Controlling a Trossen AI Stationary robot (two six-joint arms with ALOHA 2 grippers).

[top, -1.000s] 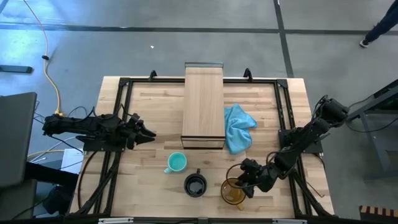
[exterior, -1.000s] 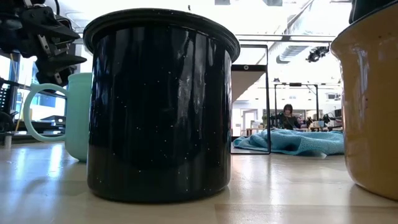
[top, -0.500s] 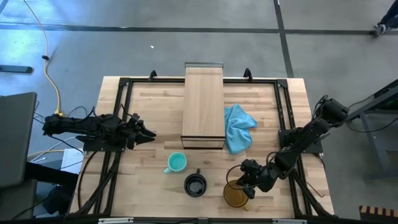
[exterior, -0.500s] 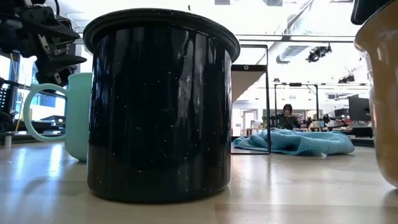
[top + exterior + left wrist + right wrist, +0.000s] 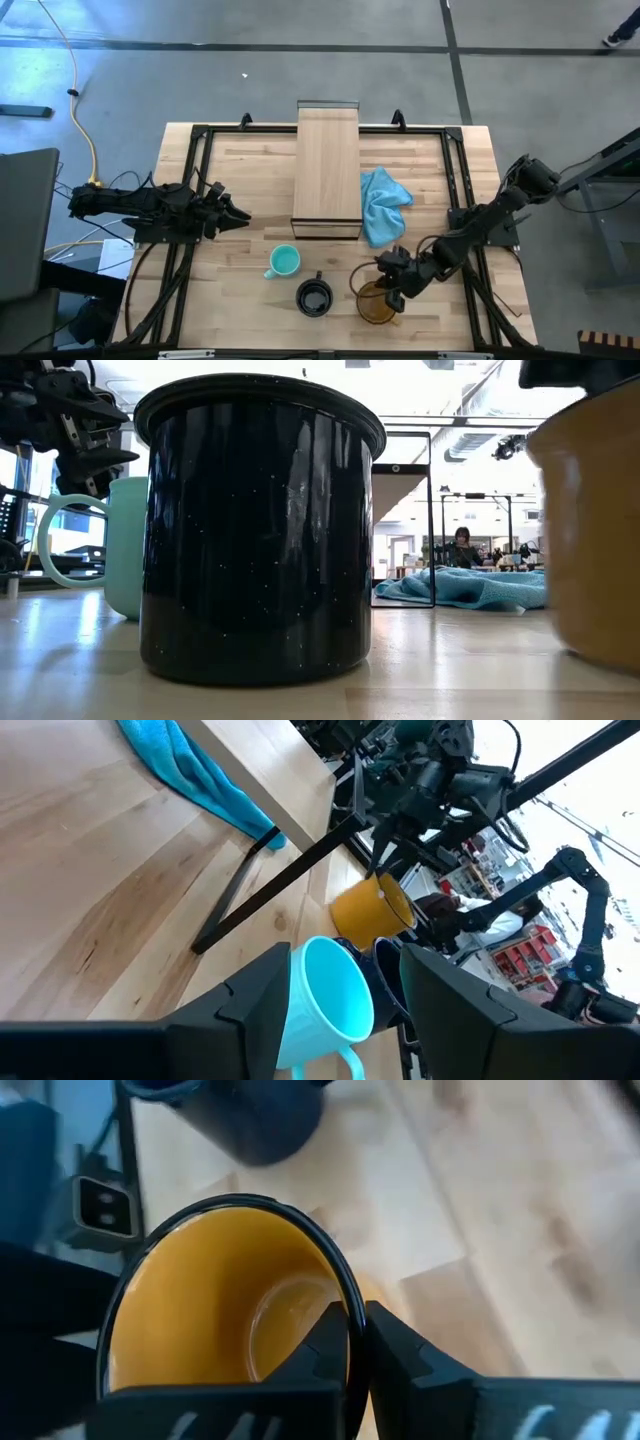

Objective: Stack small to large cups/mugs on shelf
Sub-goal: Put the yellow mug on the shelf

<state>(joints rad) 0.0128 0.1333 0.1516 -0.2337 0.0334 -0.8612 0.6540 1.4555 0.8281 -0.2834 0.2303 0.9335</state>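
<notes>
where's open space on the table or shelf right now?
The shelf top is bare. Free table: the far-left patch between the shelf and the left gripper, and the far-right corner beyond the blue cloth. Crowded: the near edge, where the teal mug, black mug and amber mug, pinched at its rim by the right gripper, sit close.

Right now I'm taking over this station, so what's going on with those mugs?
The right gripper is shut on the rim of the amber mug near the table's front edge, one finger inside and one outside. The black mug and the teal mug stand on the table to its left, untouched. The shelf holds nothing yet; a blue cloth lies beside it. The left gripper waits open at the table's left side.
</notes>
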